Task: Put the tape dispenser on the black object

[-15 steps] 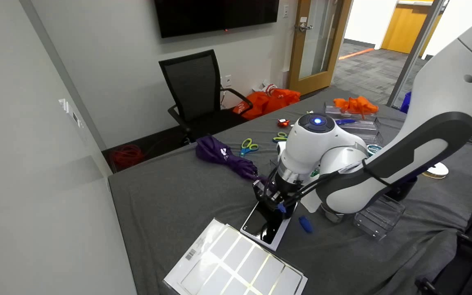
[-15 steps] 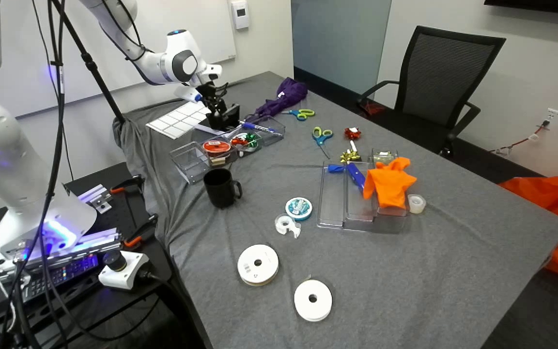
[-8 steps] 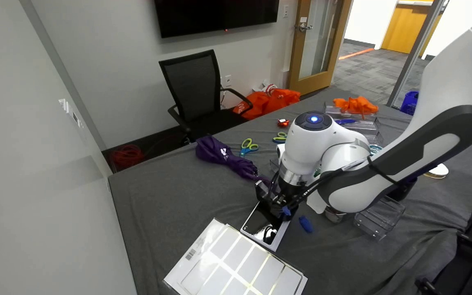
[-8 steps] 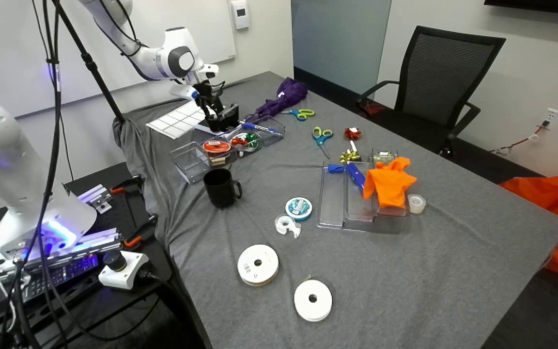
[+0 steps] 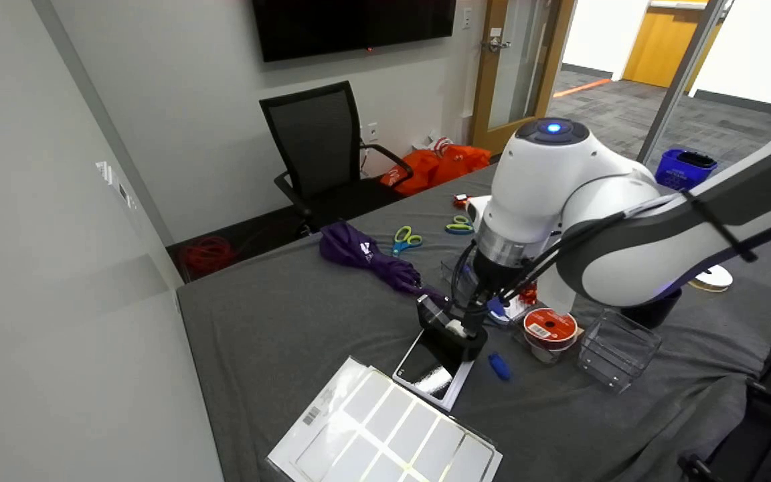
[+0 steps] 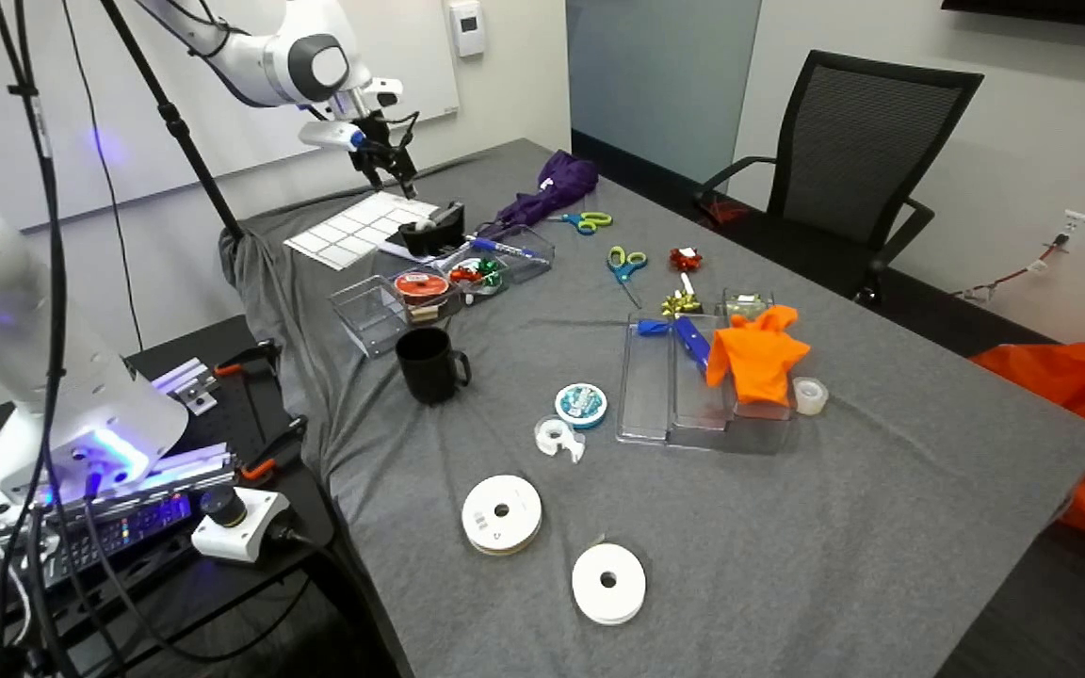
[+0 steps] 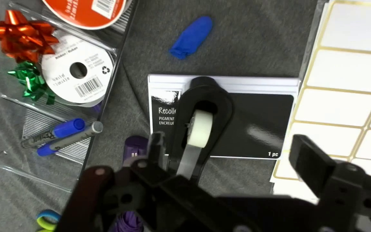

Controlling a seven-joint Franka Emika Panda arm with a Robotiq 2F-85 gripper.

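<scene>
The tape dispenser, black with a pale roll, lies across the black object, a flat white-edged box with a glossy black top. Its narrow end sticks out past one long edge of the box. In both exterior views the dispenser rests on that box, tilted slightly if at all. My gripper is open, its fingers wide apart and nothing held. In an exterior view the gripper hangs above the dispenser, apart from it. In the wrist view part of the dispenser's narrow end is hidden behind the gripper.
White label sheets lie close beside the box. A see-through tray with ribbon spools, bows and markers stands on its opposite side. A small blue piece, a purple umbrella and scissors lie around. A black mug stands farther off.
My gripper was down at the dispenser. It has opened, let go and risen away, in an exterior view up and to the left. The dispenser has stayed on the box.
</scene>
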